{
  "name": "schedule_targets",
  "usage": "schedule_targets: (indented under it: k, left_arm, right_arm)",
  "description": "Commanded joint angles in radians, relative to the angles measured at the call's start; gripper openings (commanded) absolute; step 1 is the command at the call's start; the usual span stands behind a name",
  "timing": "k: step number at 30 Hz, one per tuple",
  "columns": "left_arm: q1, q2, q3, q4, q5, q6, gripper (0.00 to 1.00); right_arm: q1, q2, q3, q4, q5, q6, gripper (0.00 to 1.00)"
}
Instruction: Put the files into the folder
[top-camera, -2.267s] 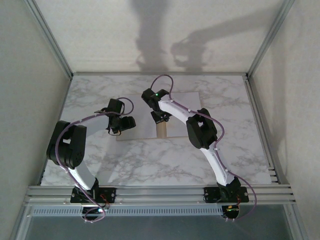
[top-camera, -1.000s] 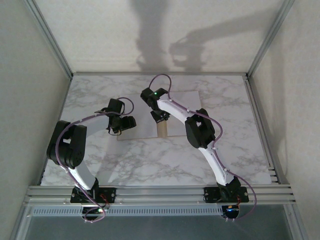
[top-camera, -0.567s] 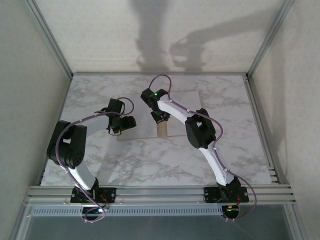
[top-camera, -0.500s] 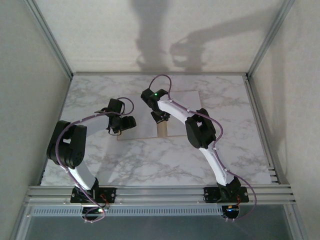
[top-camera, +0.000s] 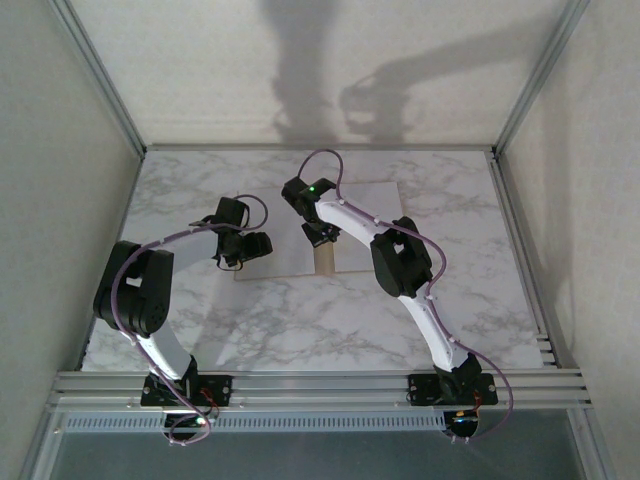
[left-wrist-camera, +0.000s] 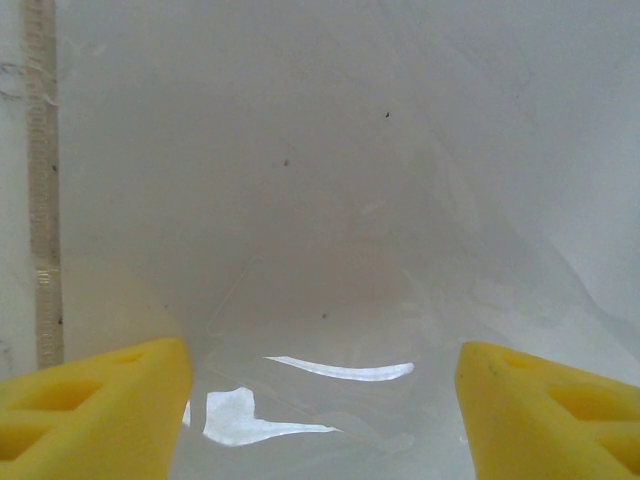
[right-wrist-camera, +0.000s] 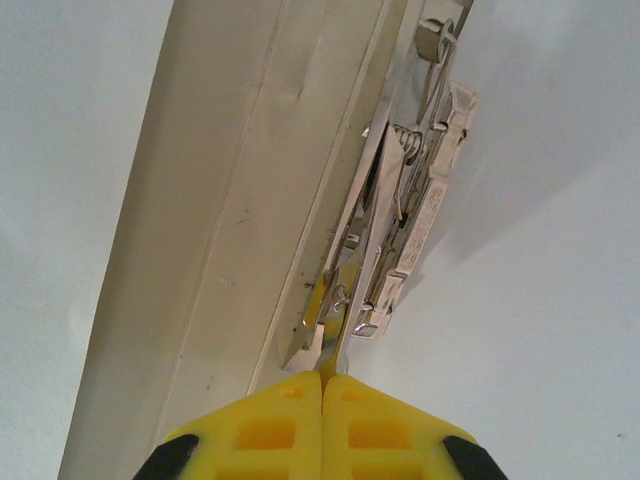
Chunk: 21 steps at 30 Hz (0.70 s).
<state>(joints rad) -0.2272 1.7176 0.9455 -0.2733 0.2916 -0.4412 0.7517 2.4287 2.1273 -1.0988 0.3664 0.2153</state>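
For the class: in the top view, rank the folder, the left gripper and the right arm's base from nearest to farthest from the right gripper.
Measured from the right gripper:
1. The folder: directly beneath it, with its clip pinched in the fingertips.
2. The left gripper: to the left, at the folder's left edge.
3. The right arm's base: at the table's near edge, on the right.

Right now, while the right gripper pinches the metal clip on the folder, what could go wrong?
1. The right gripper seems shut on only a thin tip of the metal clip, so it may slip off and the clip may snap back.
2. The left gripper is open above the files and is not holding them, so a sheet could slide out of line with the folder.
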Motion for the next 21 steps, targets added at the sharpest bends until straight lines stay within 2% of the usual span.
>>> schedule_targets:
  k: [1,7,21]
  left_arm:
    - [0.008,0.028,-0.014,-0.030,0.002,0.011,0.71]
    - [0.008,0.023,-0.017,-0.033,-0.001,0.013,0.71]
    - [0.008,0.024,-0.018,-0.035,0.001,0.012,0.71]
  right_arm:
    - [-0.011,0.051,0.003,-0.032,-0.014,-0.017,0.00]
    - [-0.011,0.043,0.029,-0.044,-0.006,-0.042,0.00]
    - [-0.014,0.045,-0.058,0.002,-0.015,-0.042,0.00]
